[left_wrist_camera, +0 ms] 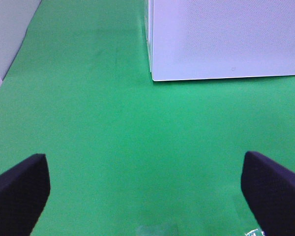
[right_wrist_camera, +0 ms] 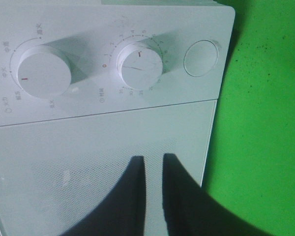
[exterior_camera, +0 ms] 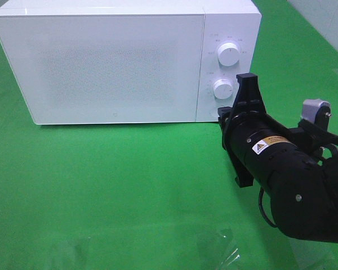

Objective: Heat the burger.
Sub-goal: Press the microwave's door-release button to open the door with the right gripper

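The burger is showing in no view, and with the microwave (exterior_camera: 107,62) door (exterior_camera: 101,67) sitting shut, it cannot be told whether it is lying behind it. The right gripper (right_wrist_camera: 152,160) is pointing at the front of the microwave, its two dark fingers (right_wrist_camera: 179,196) standing almost together with only a thin slit between them, and nothing is sitting in that slit. Just ahead of its tips the perforated door is filling the wrist view; whether the tips are touching it cannot be told. Beyond the tips, on the control panel, two white knobs are facing the gripper: the timer knob (right_wrist_camera: 139,66) lying nearer its line and the power knob (right_wrist_camera: 43,71) off to one side, with a round button (right_wrist_camera: 201,58) at the panel's end on the other side. In the high view this arm is reaching in beside the lower knob, near the panel's bottom corner. The left gripper (left_wrist_camera: 143,162) is hanging over the green table (exterior_camera: 129,185) with its fingers (left_wrist_camera: 19,191) spread wide and nothing between them; ahead of it, well apart, a lower corner of the microwave is resting on the table.
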`<state>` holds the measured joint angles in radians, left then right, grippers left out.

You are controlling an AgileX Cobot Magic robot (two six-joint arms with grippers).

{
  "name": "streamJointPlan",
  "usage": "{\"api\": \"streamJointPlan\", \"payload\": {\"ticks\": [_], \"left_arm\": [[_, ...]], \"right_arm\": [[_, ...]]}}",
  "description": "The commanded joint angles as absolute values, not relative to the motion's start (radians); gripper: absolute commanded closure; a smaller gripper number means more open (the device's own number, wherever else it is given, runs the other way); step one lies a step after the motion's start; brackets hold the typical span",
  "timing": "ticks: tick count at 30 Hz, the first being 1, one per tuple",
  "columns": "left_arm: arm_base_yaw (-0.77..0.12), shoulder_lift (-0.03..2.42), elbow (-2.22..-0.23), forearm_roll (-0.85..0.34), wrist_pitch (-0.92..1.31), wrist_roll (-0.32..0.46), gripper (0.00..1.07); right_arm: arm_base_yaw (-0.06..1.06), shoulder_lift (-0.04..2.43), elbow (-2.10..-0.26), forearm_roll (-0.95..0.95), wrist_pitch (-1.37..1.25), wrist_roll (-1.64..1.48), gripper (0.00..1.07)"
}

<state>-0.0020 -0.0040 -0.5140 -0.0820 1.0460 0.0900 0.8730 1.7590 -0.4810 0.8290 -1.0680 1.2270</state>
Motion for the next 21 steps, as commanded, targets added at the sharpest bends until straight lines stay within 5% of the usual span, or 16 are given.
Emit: {"api": "streamJointPlan", "payload": {"ticks": [1, 15, 21], "left_arm": [[0.002, -0.023, -0.511, -0.083, 1.036, 0.09, 0.08], [0.002, -0.023, -0.511, -0.083, 1.036, 0.09, 0.08], [0.002, -0.023, -0.511, -0.083, 1.036, 0.09, 0.08]], "right_arm": [[0.872, 1.762, -0.487, 0.81, -1.065, 1.26, 1.07], [0.864, 1.846, -0.495, 0.809, -1.071, 1.4, 1.07], [0.776, 1.912, -0.55, 0.691, -1.067, 1.44, 1.07]]}}
